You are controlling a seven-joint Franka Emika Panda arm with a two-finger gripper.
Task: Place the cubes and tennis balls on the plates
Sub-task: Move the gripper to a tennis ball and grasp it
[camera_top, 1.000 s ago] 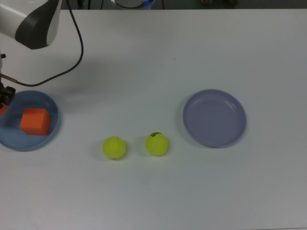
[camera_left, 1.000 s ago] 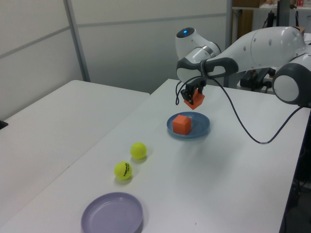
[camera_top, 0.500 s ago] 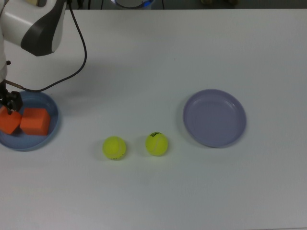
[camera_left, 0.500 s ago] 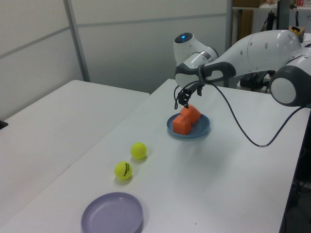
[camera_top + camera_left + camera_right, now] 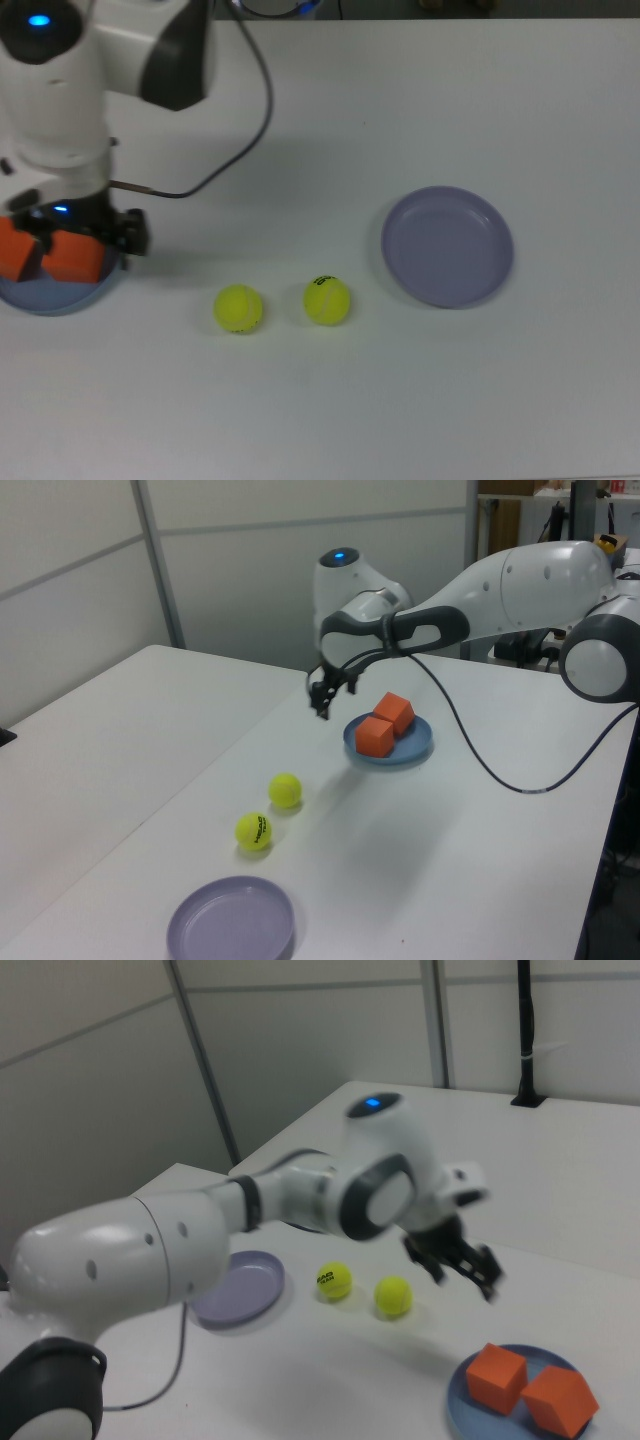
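Both matte orange cubes (image 5: 386, 725) sit on the shallow light-blue plastic plate (image 5: 417, 750), touching each other; in the left view the farther one is tilted, leaning on its neighbour. The two-finger gripper (image 5: 322, 693) carries nothing and hangs above the white table (image 5: 480, 850), just off the blue plate's edge on the side toward the balls. Its fingers stand apart.

The two fuzzy yellow-green tennis balls lie near each other on the table between the plates: the plain ball (image 5: 239, 308) closer to the blue plate, the ball with a small black mark (image 5: 327, 299) closer to the empty lavender-purple plate (image 5: 447, 246).

Judgement: cube half done; balls remain, the plain one the likelier next pick.

Risks:
- A ball rolls at the lightest off-centre touch; a descent that is not centred may send it into its neighbour or across the table.
- Fuzzy round surface: a shallow pinch may let it squirt out.
- The purple plate is shallow; a ball released from height may bounce or roll over the rim.
- The tilted cube may settle if the plate is nudged.
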